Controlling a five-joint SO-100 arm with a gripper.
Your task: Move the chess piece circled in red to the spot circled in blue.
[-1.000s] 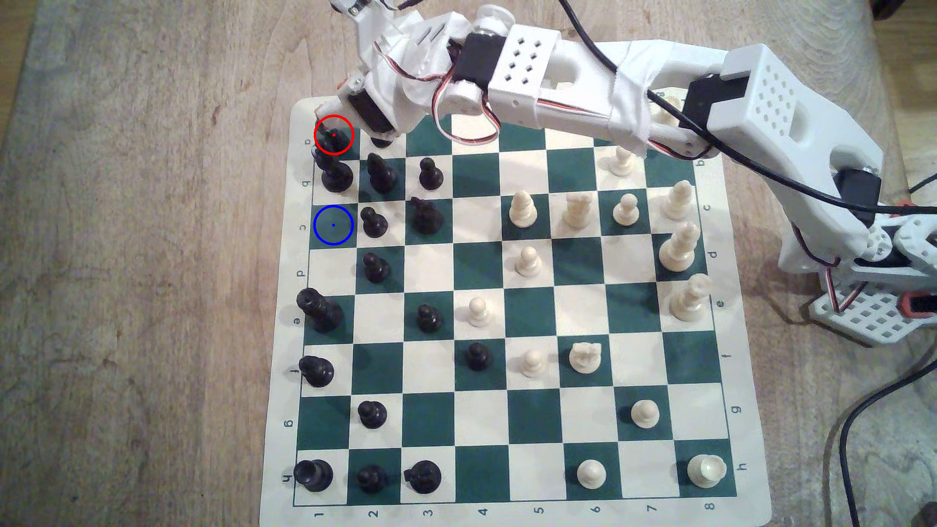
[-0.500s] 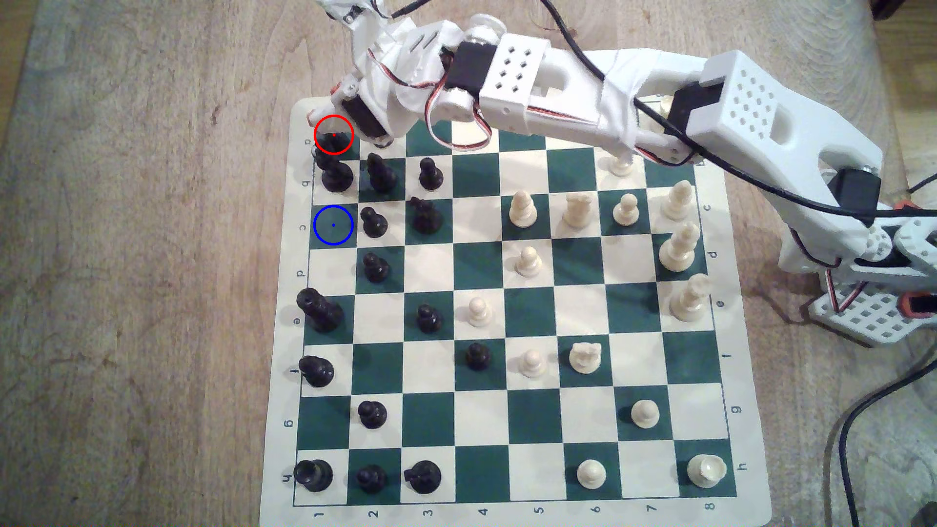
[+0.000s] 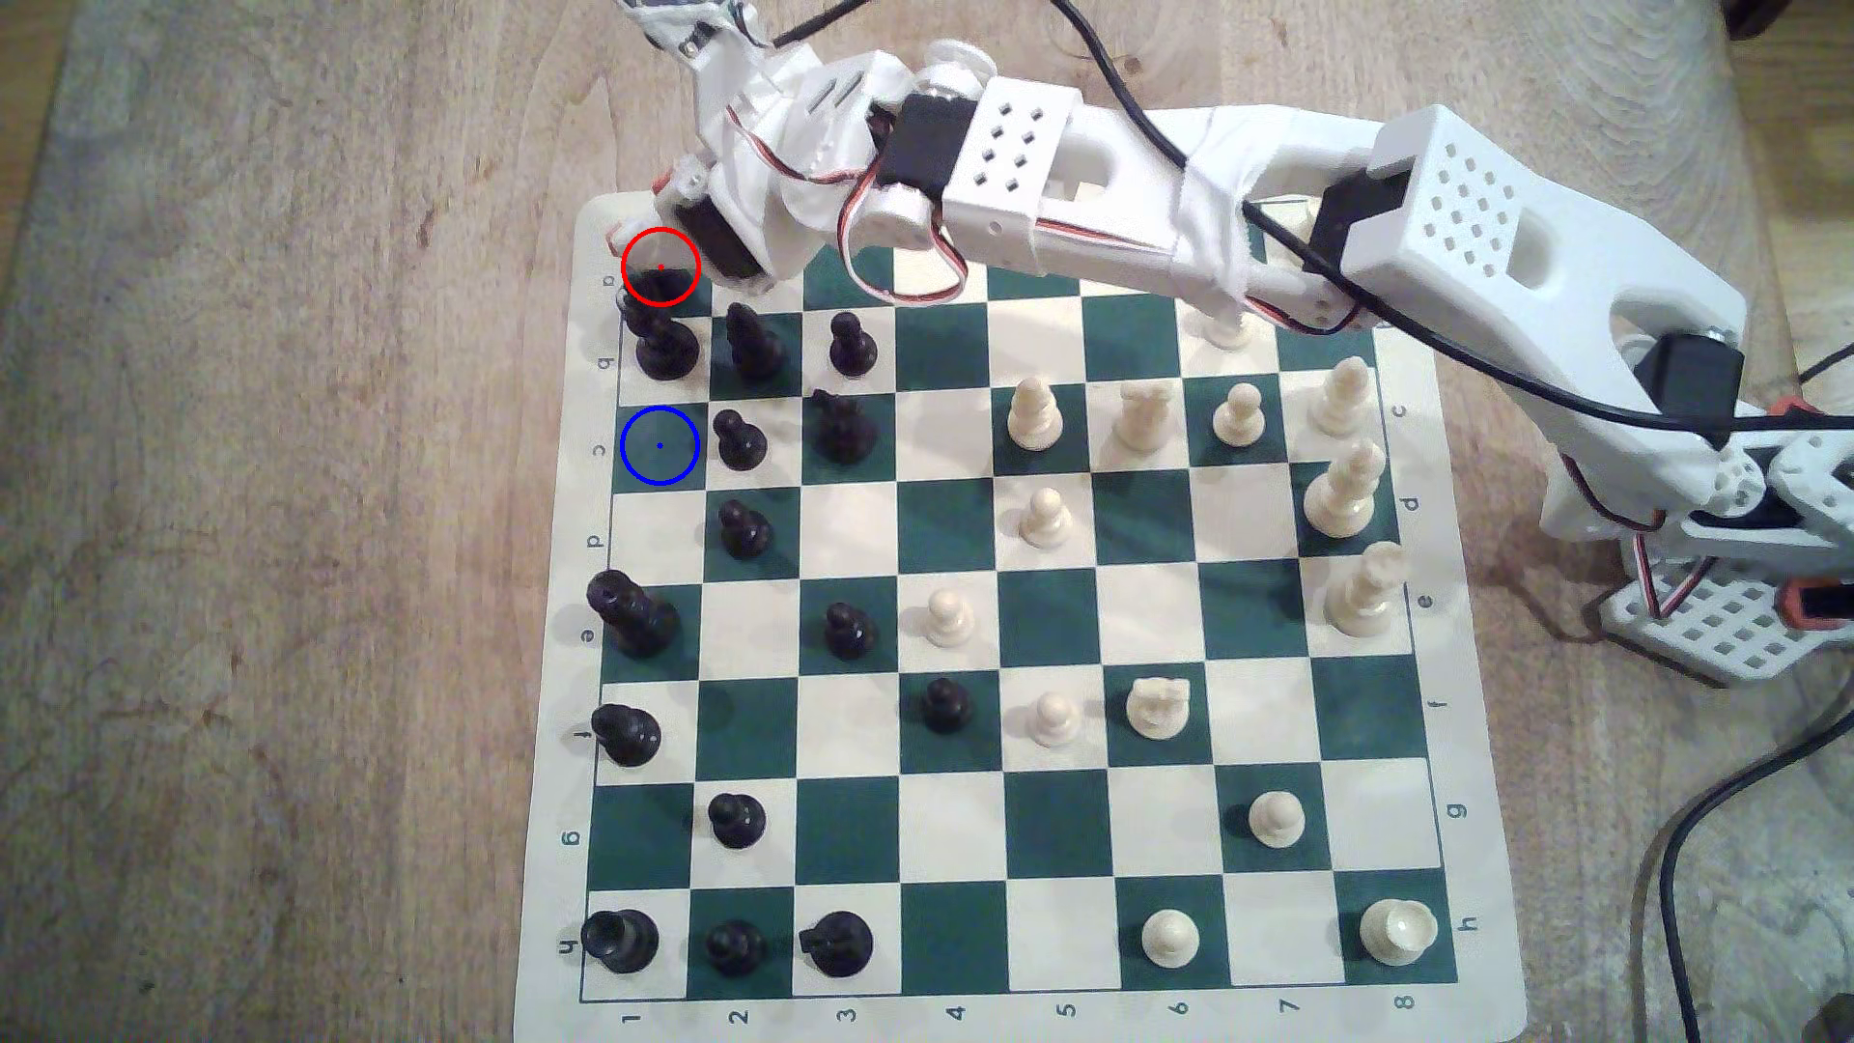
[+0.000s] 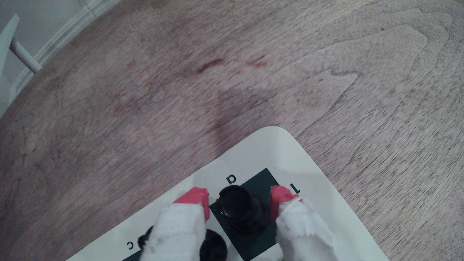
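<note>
Straddling the chess piece circled in red (image 4: pixel 241 213) on its corner green sq, gripper (image 4: pixel 239 200) is spread w/ gaps both sides, gripping nothing; closing off-centre could tip it into the neighbouring black piece (image 3: pixel 664 341) toward the blue-ringed square (image 3: pixel 659 445).

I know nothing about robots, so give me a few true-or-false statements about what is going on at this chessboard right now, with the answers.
1. The tool has one red-tipped finger on each side of the black chess piece. True.
2. The tool is clamped tight on that piece. False: gaps show between the red tips and the piece on both sides.
3. The blue-ringed green square has no piece on it. True.
4. The black piece between the fingers stands on a cream square. False: it stands on a dark green corner square.
5. In the exterior view, the blue-ringed square lies at the board's right edge. False: it lies in the leftmost column.
</note>
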